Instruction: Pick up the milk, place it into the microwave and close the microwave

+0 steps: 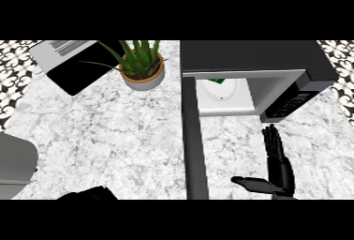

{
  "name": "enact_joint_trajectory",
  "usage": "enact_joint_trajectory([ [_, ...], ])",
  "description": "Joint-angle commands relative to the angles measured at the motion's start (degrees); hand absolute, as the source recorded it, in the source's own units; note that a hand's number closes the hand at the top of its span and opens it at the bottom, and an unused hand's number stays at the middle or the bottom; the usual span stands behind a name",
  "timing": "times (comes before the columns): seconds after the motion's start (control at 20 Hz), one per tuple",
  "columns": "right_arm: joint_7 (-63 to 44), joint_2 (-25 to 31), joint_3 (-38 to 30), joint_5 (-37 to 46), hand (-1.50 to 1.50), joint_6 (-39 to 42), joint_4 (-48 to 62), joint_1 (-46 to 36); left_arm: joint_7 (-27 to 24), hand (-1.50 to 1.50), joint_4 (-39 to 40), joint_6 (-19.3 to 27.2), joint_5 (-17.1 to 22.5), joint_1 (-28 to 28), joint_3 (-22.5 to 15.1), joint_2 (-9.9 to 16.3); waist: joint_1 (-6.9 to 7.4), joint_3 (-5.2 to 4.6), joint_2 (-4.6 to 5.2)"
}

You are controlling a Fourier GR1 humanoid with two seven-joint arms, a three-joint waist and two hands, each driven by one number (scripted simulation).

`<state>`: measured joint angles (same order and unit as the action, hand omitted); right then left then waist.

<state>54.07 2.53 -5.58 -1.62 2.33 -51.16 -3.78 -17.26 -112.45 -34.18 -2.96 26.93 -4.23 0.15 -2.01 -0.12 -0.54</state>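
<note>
Milk already inside microwave, beyond right hand's fingertips. Fingers straight, pressed together, holding nothing. Door open, left of thumb. Next: swing door shut. Left hand barely visible, fingers can't tell.

inside the microwave, beyond the right hand, the milk shows only as a bit of green, its top hidden under the oven roof. the hand's wrist is cut off at the lower edge. far to its left, a dark shape at that edge is too cropped to identify, as is a grey object beyond
</note>
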Motion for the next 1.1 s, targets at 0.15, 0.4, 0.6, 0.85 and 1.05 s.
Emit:
enact_joint_trajectory([
  [0.15, -5.6, 2.6, 1.8, -6.1, 1.50, 8.0, -23.8, 18.2, 1.9, 1.50, 4.9, 6.4, -6.5, -7.0, -8.4, -0.1, 0.48, 0.01, 0.26],
  [0.4, -9.4, 5.2, -1.4, -11.6, -1.50, 10.5, -32.3, 23.8, 4.5, 1.50, 9.2, 14.6, -12.4, -14.1, -16.7, -0.1, 1.03, 0.07, 0.42],
  [0.6, -10.5, 7.9, -4.9, -15.0, -1.50, 12.9, -35.4, 26.1, 7.8, 1.50, 14.9, 18.8, -10.9, -24.8, -18.7, -0.1, 1.15, 0.09, 0.52],
  [0.85, -10.3, 8.6, -5.2, -11.3, -1.50, 10.6, -36.9, 27.1, 8.1, 1.50, 23.8, 29.5, -12.1, -35.3, -28.8, -0.1, 0.87, 0.09, 0.56],
  [1.05, -13.2, 10.3, -7.3, -16.0, -1.50, 14.0, -42.1, 28.9, 7.8, 1.50, 35.2, 35.8, -7.6, -44.0, -35.3, -0.1, 0.25, 0.07, 0.68],
])
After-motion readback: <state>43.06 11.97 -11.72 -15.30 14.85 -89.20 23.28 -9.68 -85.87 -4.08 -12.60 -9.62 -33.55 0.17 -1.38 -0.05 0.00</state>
